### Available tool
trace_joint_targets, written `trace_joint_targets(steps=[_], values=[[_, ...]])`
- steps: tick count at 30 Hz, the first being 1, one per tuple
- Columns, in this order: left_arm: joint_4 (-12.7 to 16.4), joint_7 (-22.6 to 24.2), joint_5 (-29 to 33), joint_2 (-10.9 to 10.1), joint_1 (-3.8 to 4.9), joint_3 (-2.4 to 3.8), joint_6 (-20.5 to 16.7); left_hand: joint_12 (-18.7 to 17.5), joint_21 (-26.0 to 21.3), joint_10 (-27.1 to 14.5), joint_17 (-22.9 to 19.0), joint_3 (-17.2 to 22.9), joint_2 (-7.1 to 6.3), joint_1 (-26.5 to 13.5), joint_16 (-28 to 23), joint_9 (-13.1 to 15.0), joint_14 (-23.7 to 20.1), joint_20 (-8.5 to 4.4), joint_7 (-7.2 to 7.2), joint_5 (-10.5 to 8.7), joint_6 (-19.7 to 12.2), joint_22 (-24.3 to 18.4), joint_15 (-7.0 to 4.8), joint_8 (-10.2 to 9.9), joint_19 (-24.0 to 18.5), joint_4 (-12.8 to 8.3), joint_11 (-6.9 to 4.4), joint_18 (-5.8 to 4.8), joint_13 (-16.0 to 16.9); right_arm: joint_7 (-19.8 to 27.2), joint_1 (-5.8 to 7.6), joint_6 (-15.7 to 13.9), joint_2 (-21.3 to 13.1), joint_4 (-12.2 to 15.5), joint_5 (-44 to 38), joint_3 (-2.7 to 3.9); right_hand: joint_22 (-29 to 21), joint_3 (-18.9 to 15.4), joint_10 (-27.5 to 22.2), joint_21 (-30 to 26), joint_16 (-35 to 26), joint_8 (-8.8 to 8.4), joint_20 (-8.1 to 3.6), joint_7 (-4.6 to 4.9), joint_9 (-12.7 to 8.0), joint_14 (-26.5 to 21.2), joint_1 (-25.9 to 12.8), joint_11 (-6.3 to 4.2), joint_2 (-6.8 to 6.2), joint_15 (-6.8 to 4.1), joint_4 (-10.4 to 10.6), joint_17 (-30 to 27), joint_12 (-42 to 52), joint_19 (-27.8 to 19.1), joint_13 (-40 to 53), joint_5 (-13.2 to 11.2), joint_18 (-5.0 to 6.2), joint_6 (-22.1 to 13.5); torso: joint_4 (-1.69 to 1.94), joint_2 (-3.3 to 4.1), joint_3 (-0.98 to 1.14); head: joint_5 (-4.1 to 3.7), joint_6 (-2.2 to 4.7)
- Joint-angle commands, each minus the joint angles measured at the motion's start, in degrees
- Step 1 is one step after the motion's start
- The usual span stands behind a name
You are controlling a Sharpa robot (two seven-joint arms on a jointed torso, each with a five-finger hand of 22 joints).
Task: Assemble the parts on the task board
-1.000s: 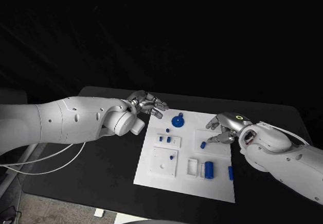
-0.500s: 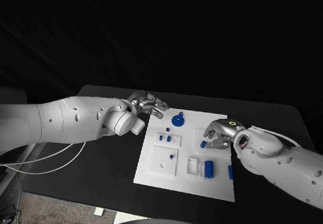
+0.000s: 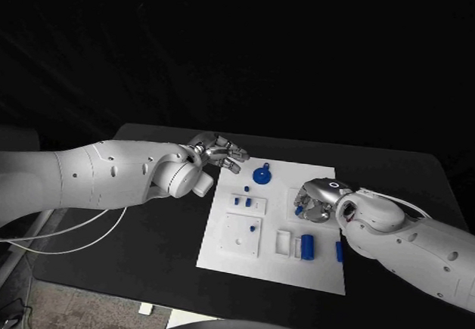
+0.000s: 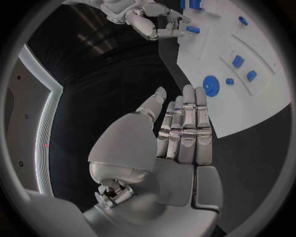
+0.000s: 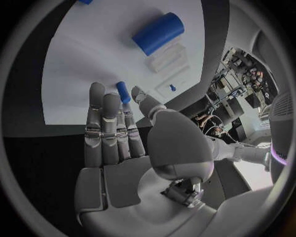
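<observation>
clearly nearer: right hand, fingers curled and partly closed, holding nothing, fingertips and thumb around small blue peg lying on task board, long axis roughly along the fingers. left hand empty, off the board's far corner.

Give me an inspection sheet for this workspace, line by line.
Surface: black table, bare around the board.
Job's things: white task board mid-table; blue disc near its far edge, blue cylinder near its front, small blue peg by the right fingertips.
Clutter: nothing seen.
Hands: left hand off the board's far left corner, holding nothing; right hand over the board at the peg, grasp unclear.
Cables: white cables under the left arm.
Surroundings: dark.
</observation>
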Motion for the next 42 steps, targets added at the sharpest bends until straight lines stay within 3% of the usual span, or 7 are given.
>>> trace_joint_targets(steps=[1, 10, 18, 26, 31, 42], values=[[0.1, 0.7, 0.2, 0.0, 0.01, 0.04, 0.9, -0.2, -0.1, -0.5, -0.1, 0.0, 0.25, -0.1, -0.3, -0.1, -0.3, 0.01, -0.06, 0.24, -0.4, -0.1, 0.12, 0.0, -0.3, 0.2, -0.05, -0.77, 0.0, 0.4, -0.25, 0.4, 0.4, -0.5, -1.0, -0.08, 0.4, 1.5, 0.4, 0.3, 0.2, -0.03, -0.39, 0.17, 0.0, 0.2, -0.6, -0.03, 0.07, -0.40, 0.4, 0.1, 0.0, -0.1, 0.0, -0.4, -0.25, 0.6, -0.08, 0.02, 0.00, 0.14, -0.16], [0.2, 0.6, 0.2, -0.1, 0.02, 0.04, 1.0, -0.2, -0.1, -0.6, -0.1, 0.0, 0.30, -0.1, -0.2, -0.1, -0.3, 0.02, -0.05, 0.25, -0.5, -0.1, 0.13, 0.0, -0.4, 0.2, -0.04, -0.77, -0.1, 0.5, -0.64, 0.2, 1.2, -1.8, -1.1, -0.19, 1.5, 4.3, 1.1, 0.7, 0.1, 0.00, -0.84, 0.15, 0.0, 0.2, -0.6, -0.25, 0.23, -0.65, 1.0, 0.3, 0.0, -0.2, 0.0, -0.5, -0.49, 1.6, -0.08, -0.03, 0.00, 0.22, -0.37], [0.3, 0.6, 0.2, -0.2, 0.02, 0.04, 1.1, -0.2, -0.1, -0.6, -0.2, -0.1, 0.32, -0.1, -0.2, -0.1, -0.3, 0.04, -0.04, 0.25, -0.5, -0.2, 0.15, 0.0, -0.4, 0.2, -0.03, -0.77, 0.0, 0.5, -1.08, -0.7, 1.6, -2.3, -1.1, -0.25, 2.2, 5.4, 2.8, 1.0, 0.3, 0.23, -1.45, -0.18, 0.2, 0.6, -0.4, -0.85, 1.31, -1.20, 1.3, 0.5, 0.0, 0.0, 0.0, -0.6, -0.83, 3.8, -0.14, -0.04, 0.08, 0.22, -0.58], [0.4, 0.6, 0.2, -0.2, 0.02, 0.04, 1.2, -0.2, -0.1, -0.6, -0.2, -0.1, 0.32, -0.1, -0.2, -0.1, -0.3, 0.04, -0.04, 0.25, -0.5, -0.2, 0.15, 0.0, -0.4, 0.2, -0.03, -0.77, 0.0, -0.8, -1.38, -3.6, 1.8, -2.8, -2.1, -0.26, 3.6, 7.3, 6.2, 1.9, 0.2, 0.27, -2.59, -0.50, 0.3, 1.2, 1.7, -1.80, 2.89, -2.10, 0.0, 0.7, 0.1, 0.1, 0.1, -0.6, -1.19, 6.9, -0.12, -0.10, 0.05, 0.13, -0.69], [0.3, 0.6, 0.2, -0.2, 0.02, 0.04, 1.2, -0.2, -0.1, -0.6, -0.2, -0.1, 0.32, -0.1, -0.2, -0.1, -0.3, 0.04, -0.04, 0.25, -0.5, -0.2, 0.15, 0.0, -0.4, 0.2, -0.03, -0.77, 0.0, -1.9, -1.46, -6.3, 1.7, -2.7, -2.9, -0.26, 7.0, 11.9, 8.2, 3.9, -0.2, 0.08, -3.72, -0.85, 0.3, 2.0, 0.8, -2.22, 2.04, -2.83, -1.4, 1.0, 0.0, -0.2, 0.1, -0.6, -1.87, 8.8, -0.16, -0.13, 0.04, 0.13, -0.67], [0.1, 0.5, 0.1, -0.3, 0.02, 0.04, 1.1, -0.2, -0.1, -0.6, -0.2, -0.1, 0.32, -0.1, -0.2, -0.1, -0.3, 0.04, -0.04, 0.25, -0.5, -0.2, 0.15, 0.0, -0.4, 0.2, -0.03, -0.77, 0.0, -2.7, -1.48, -10.6, 0.1, -0.8, -3.6, -0.19, 8.7, 13.9, 9.3, 4.1, -1.0, 0.10, -3.97, -1.23, 0.4, 3.0, 0.5, -2.57, 0.89, -3.13, -1.0, 1.8, 0.0, 0.0, 0.1, -0.5, -1.92, 9.9, -0.23, -0.15, 0.09, 0.42, -0.61]])
